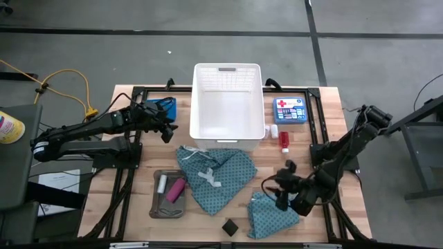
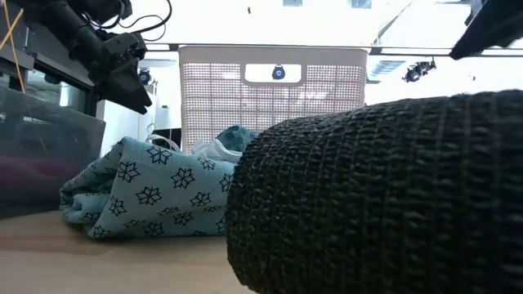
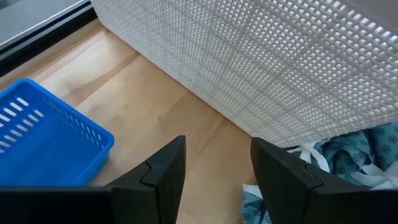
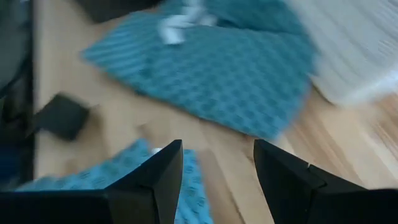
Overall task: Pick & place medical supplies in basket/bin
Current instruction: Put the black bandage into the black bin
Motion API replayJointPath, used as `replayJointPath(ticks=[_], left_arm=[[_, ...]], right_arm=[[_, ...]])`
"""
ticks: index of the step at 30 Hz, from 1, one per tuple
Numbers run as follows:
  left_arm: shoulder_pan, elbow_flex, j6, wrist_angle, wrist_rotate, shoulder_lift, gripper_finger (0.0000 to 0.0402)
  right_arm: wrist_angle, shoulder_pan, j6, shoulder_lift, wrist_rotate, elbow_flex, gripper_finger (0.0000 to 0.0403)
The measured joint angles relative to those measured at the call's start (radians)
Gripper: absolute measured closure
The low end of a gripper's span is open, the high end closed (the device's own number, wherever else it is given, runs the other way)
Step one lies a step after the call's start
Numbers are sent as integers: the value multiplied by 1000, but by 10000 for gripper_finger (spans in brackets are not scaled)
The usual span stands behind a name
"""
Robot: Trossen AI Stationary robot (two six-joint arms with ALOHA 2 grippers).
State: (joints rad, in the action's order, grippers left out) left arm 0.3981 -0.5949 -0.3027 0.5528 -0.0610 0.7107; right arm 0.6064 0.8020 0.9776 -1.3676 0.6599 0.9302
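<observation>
High view, near edge of the table point(image 1: 332, 104): black block point(image 1: 230, 226), loose, beside the small teal cloth point(image 1: 271, 214). Right gripper point(image 1: 282, 194) hovered at that cloth's far edge, jaws spread and empty, apparently lined up for a pick. Grey tray point(image 1: 158, 207), near left, held the pink cylinder point(image 1: 175, 190) and white tube point(image 1: 163, 184). Large teal cloth point(image 1: 214, 176), mid-table, lay against the white basket point(image 1: 227, 107), its ties uppermost; nothing yet inside that basket. Red-and-white pieces point(image 1: 284, 140) sat right of the basket, the first-aid box point(image 1: 289, 111) beyond them. Left gripper point(image 1: 168, 131), jaws parted and empty, waited between the blue basket point(image 1: 166, 105) and the white one.
</observation>
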Motion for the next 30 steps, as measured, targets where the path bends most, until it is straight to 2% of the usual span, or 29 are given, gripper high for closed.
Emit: replayJointPath(ticks=[6, 15, 20, 30], left_arm=[[0, 0, 0, -8, 0, 0, 226], [0, 0, 0, -15, 0, 0, 226], [0, 0, 0, -15, -21, 0, 226], [0, 0, 0, -14, -23, 0, 226]], right_arm=[[-272, -40, -458, -62, -107, 0, 217], [-549, -71, -836, -214, -225, 0, 217], [-643, -69, -906, -273, -257, 4, 217], [-585, -69, -983, -395, -348, 140, 217]])
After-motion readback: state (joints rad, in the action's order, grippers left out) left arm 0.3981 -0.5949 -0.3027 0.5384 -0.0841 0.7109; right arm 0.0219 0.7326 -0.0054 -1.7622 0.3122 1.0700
